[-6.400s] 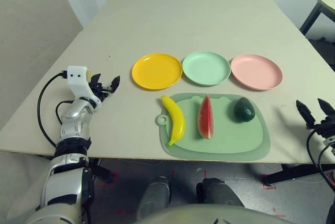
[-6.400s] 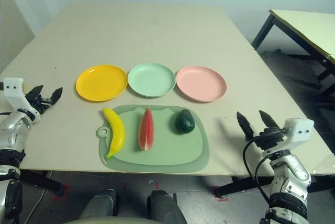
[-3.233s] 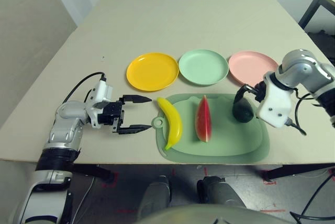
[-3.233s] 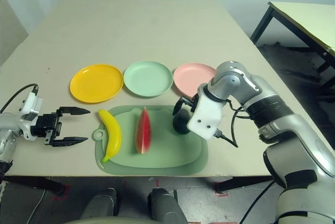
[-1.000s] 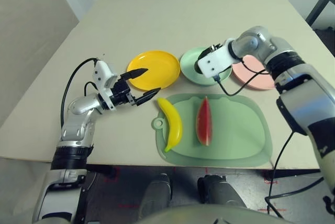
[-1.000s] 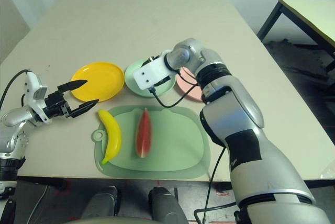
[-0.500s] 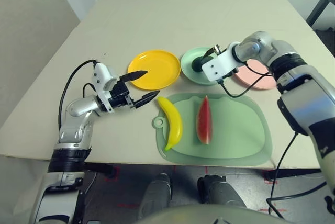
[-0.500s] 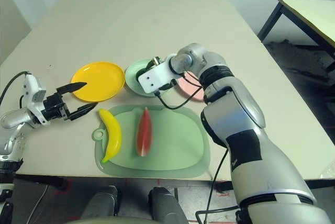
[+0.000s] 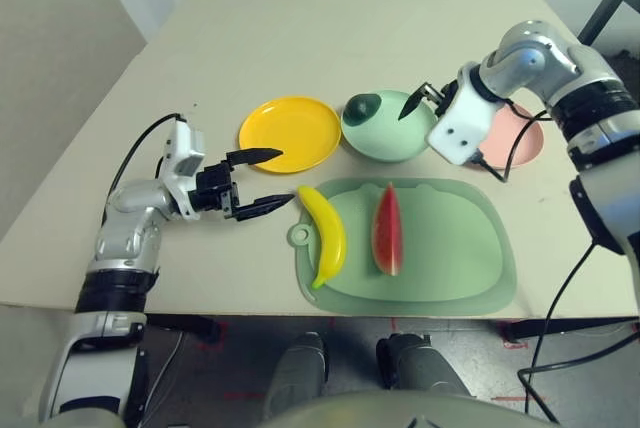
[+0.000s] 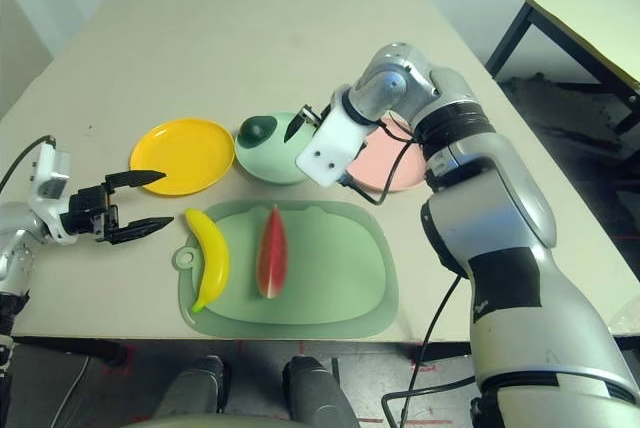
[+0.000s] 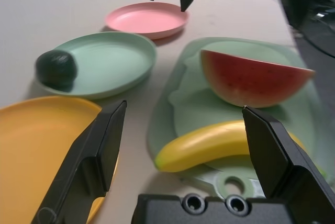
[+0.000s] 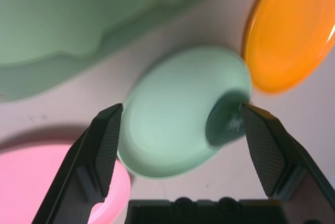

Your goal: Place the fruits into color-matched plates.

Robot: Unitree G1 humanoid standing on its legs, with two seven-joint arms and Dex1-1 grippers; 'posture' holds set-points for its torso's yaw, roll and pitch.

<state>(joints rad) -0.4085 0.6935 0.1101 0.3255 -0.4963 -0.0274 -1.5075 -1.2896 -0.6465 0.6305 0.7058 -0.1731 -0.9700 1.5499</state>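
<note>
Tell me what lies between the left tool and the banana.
Nothing: in the left eye view a bare strip of table separates the open left tool from the banana on the green mat.

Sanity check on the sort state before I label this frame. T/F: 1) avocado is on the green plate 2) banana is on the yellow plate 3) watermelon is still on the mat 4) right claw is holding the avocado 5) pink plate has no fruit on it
1) True. The avocado sits at the edge of the green plate.
2) False. The banana lies on the mat; the yellow plate holds nothing.
3) True. The watermelon is on the mat beside the banana.
4) False. The right claw is open above the green plate, apart from the avocado.
5) True. The visible part of the pink plate holds no fruit.
</note>
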